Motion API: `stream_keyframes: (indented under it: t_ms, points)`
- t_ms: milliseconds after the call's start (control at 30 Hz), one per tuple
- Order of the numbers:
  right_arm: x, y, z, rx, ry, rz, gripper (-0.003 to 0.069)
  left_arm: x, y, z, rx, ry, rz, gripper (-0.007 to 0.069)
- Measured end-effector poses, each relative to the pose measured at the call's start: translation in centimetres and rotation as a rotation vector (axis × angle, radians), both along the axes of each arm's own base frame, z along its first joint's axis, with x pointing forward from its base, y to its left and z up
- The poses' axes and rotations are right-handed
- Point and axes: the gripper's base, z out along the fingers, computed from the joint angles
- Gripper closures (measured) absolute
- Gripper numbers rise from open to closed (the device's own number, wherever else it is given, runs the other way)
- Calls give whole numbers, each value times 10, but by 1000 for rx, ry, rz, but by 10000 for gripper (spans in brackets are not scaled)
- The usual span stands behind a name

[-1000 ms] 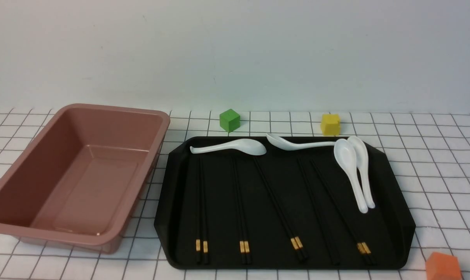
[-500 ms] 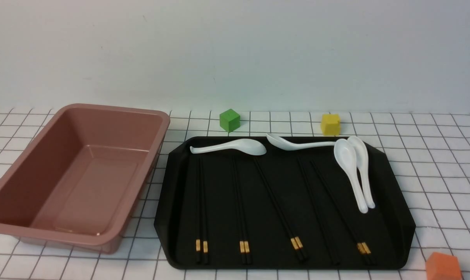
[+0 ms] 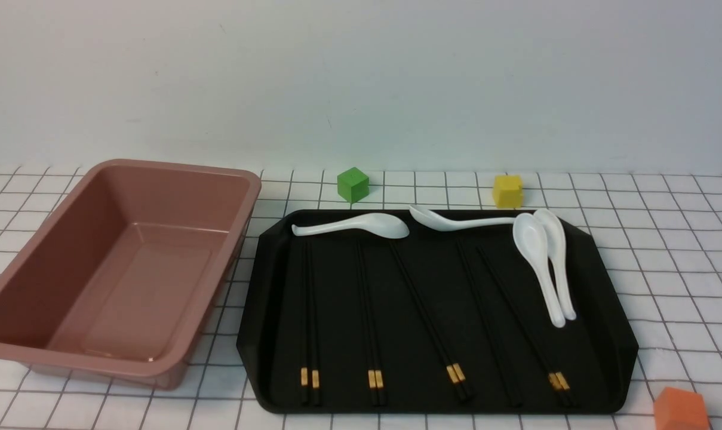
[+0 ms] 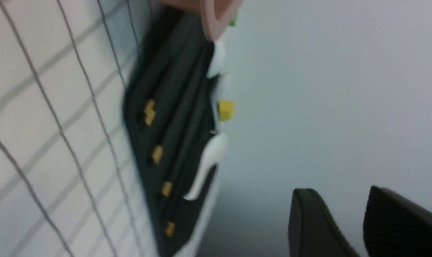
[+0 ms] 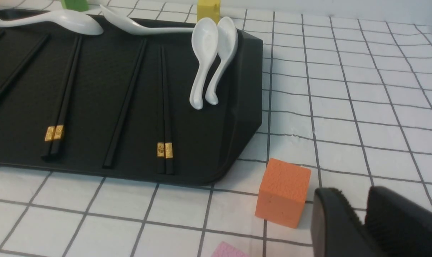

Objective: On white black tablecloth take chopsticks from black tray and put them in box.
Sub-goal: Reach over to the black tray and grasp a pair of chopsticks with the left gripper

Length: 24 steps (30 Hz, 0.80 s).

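Several pairs of black chopsticks [image 3: 369, 322] with gold bands lie lengthwise on the black tray [image 3: 611, 298], on the white gridded tablecloth [image 3: 665, 251]. The pink-brown box [image 3: 175, 173] stands empty to the tray's left. Neither gripper shows in the front view. In the blurred left wrist view my left gripper [image 4: 339, 200] hangs in the air, jaws a little apart and empty, with the tray [image 4: 180, 89] and the box rim [image 4: 216, 18] far off. My right gripper [image 5: 351, 196] is partly open and empty over the cloth beside the tray's near right corner, close to the chopsticks [image 5: 164, 100].
Several white spoons [image 3: 540, 263] lie across the tray's far end and right side. A green cube [image 3: 353, 184] and a yellow cube [image 3: 507, 190] sit behind the tray. An orange cube [image 5: 283, 192] sits just by my right gripper, and a pink object [image 5: 230, 251] shows at the frame's edge.
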Motion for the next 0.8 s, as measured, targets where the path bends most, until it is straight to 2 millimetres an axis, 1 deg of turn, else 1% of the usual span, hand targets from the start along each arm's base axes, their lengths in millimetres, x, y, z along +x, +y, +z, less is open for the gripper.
stream_keyframes:
  t_ms: [100, 300, 400, 467, 500, 567, 600, 667, 700, 733, 767, 800]
  points:
    - [0, 0, 0, 0, 0, 0, 492, 1, 1, 3, -82, -5, 19, 387]
    - [0, 0, 0, 0, 0, 0, 492, 4, 11, 10, -154, -60, 139, 387]
    - [0, 0, 0, 0, 0, 0, 490, 5, 12, 10, -165, -67, 148, 391]
    - [0, 0, 0, 0, 0, 0, 488, 3, 11, 17, -103, -104, 132, 411]
    - [0, 0, 0, 0, 0, 0, 488, 2, 11, 23, -67, -135, 126, 426]
    - [0, 0, 0, 0, 0, 0, 485, -2, 11, 47, 29, -240, 123, 473]
    - [0, 0, 0, 0, 0, 0, 483, -5, 11, 61, 103, -300, 119, 512]
    - [0, 0, 0, 0, 0, 0, 481, -6, 9, 81, 220, -356, 101, 568]
    - [0, 0, 0, 0, 0, 0, 479, -4, 6, 91, 301, -361, 69, 604]
    - [0, 0, 0, 0, 0, 0, 476, 3, 0, 99, 418, -324, -24, 637]
    - [0, 0, 0, 0, 0, 0, 475, 7, -3, 103, 482, -302, -70, 637]
    - [0, 0, 0, 0, 0, 0, 473, 15, -8, 103, 562, -230, -165, 637]
